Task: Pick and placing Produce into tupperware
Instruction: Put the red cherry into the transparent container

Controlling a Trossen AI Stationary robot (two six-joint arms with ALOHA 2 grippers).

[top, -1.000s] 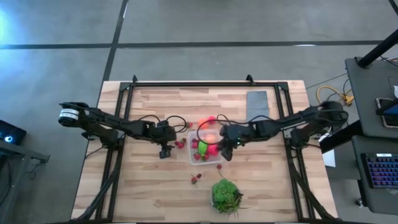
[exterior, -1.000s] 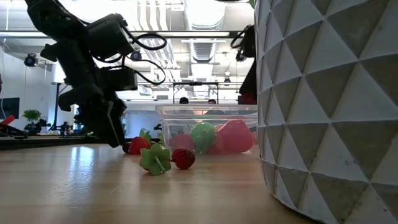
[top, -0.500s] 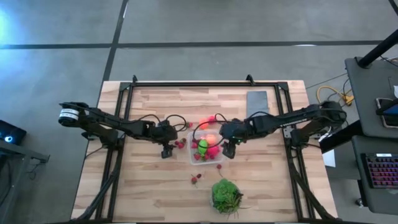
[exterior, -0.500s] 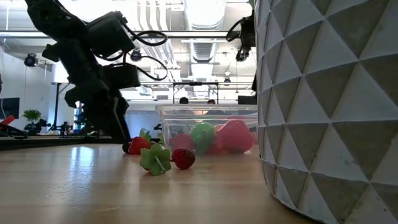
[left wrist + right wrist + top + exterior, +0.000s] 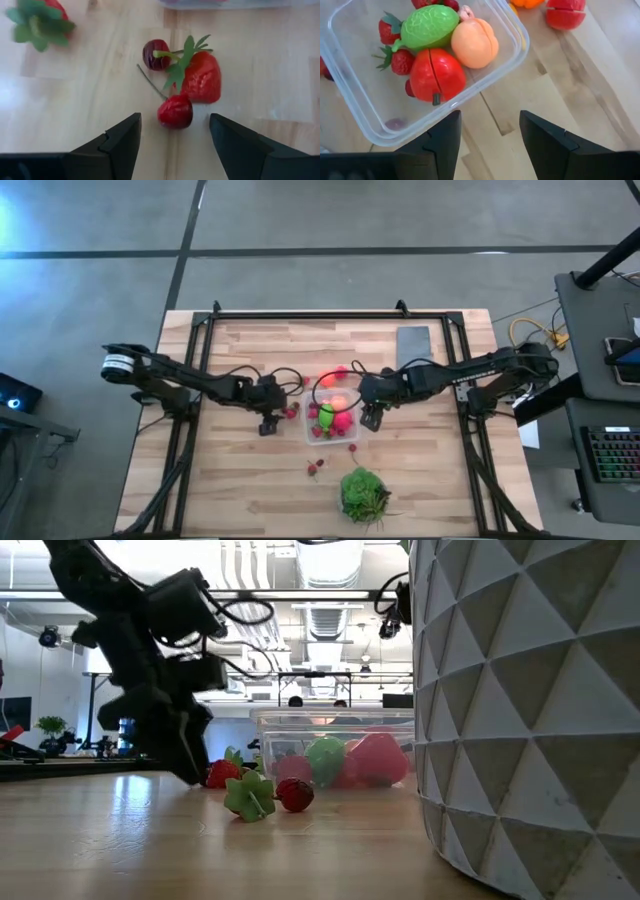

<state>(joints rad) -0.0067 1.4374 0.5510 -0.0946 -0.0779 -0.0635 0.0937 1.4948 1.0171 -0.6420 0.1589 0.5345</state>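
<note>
clear plastic, the tupperware (image 5: 332,418) sits mid-table in the high view; left gripper (image 5: 266,423) just left of it, right gripper (image 5: 371,420) at its right edge, a green plant (image 5: 364,494) in front. low view: pot (image 5: 530,710) hides its right side. left wrist: fingers (image 5: 120,142) apart, empty, straddling a berry (image 5: 175,111); lower straight, clear of the strawberry (image 5: 201,76). right wrist: fingers (image 5: 442,140) apart, empty; produce (image 5: 451,50) inside.

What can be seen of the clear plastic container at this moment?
The container is clear, thin plastic, squarish with rounded corners and a raised rim, and has no lid on. It sits flat on the wooden table near the middle, between the two arms. Inside lie a lime-green fruit, a peach, a red tomato and strawberries.
</note>
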